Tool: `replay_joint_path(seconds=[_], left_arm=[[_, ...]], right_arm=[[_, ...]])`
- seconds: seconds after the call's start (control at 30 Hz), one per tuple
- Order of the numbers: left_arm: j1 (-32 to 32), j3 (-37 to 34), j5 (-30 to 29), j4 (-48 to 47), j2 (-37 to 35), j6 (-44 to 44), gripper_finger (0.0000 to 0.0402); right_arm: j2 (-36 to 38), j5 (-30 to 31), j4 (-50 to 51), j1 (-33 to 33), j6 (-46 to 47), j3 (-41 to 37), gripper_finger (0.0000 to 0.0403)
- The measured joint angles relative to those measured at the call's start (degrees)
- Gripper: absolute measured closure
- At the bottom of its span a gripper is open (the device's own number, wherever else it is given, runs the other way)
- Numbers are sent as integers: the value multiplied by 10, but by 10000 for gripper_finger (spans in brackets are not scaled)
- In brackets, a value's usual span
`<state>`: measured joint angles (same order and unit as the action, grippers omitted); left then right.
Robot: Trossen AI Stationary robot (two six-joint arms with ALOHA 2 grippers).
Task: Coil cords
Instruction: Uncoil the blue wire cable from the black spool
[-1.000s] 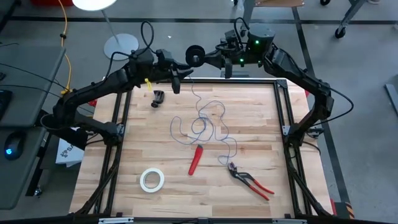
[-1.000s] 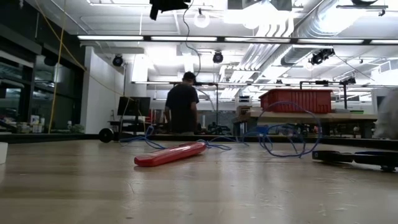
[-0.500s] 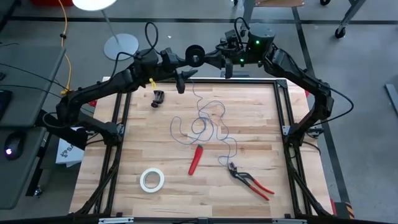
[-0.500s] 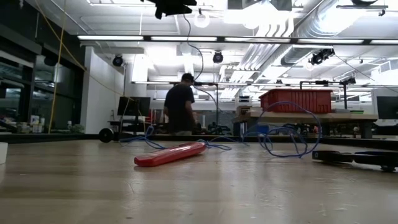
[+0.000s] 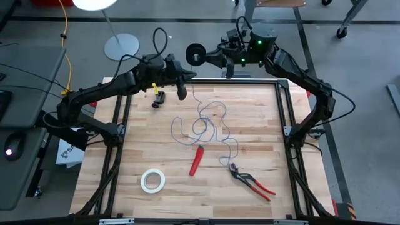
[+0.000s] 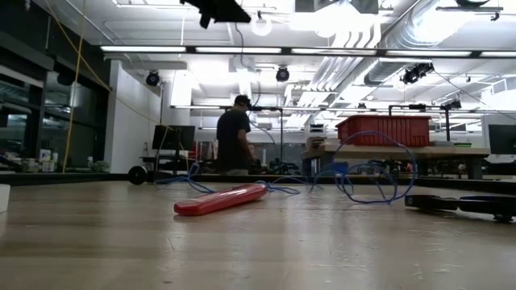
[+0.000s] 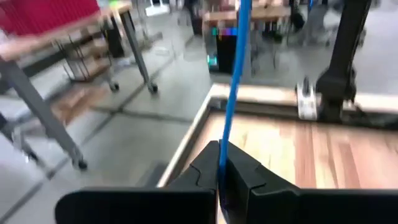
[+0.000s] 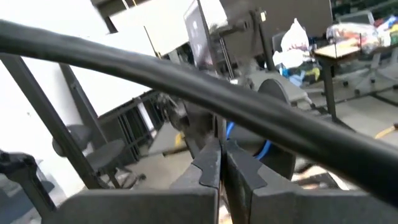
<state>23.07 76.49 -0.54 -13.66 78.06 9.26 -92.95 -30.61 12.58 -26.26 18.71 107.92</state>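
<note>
Overhead and wrist views. The left hand [image 5: 182, 92], raised over the far edge of the desk [image 5: 262, 131], has its fingers pressed together on the blue-violet wire [image 5: 209, 122], which runs up between them in the left wrist view. The right hand [image 5: 204, 57], beyond the far edge, is closed tight on the black spool [image 5: 195, 54]. The rest of the wire lies in loose loops at the desk's middle, just beyond a red-handled tool [image 5: 197, 160]. Red pliers [image 5: 251, 182] and a white tape roll [image 5: 152, 180] lie nearer the front.
</note>
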Motion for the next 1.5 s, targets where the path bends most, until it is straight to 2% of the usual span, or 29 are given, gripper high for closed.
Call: replay_joint_path(seconds=[0.4, 0.63, 0.87, 1.1, 1.2, 1.33, 1.4, 1.5], left_arm=[[-5, 0, -2, -77, 4, -17, 401], [-15, 0, 11, -33, 4, -65, 395], [-11, 0, 15, -73, -24, -94, 341], [2, 0, 17, -176, -78, -108, 269], [2, 0, 18, -202, -105, -113, 251], [2, 0, 18, -152, -138, -124, 241], [2, 0, 14, -114, -151, -127, 241], [2, 0, 13, -70, -161, -126, 241]], right_arm=[[12, 4, -32, -9, -6, 0, 403], [17, 3, -36, -12, -16, 0, 403], [23, 4, -14, -19, -47, 0, 403], [34, 5, 29, -43, -93, 0, 403], [38, 5, 63, -50, -154, 0, 403], [39, 8, 150, -35, -317, 0, 403], [38, 54, 190, -17, -373, 0, 403], [38, 185, 242, 22, -460, 0, 403]])
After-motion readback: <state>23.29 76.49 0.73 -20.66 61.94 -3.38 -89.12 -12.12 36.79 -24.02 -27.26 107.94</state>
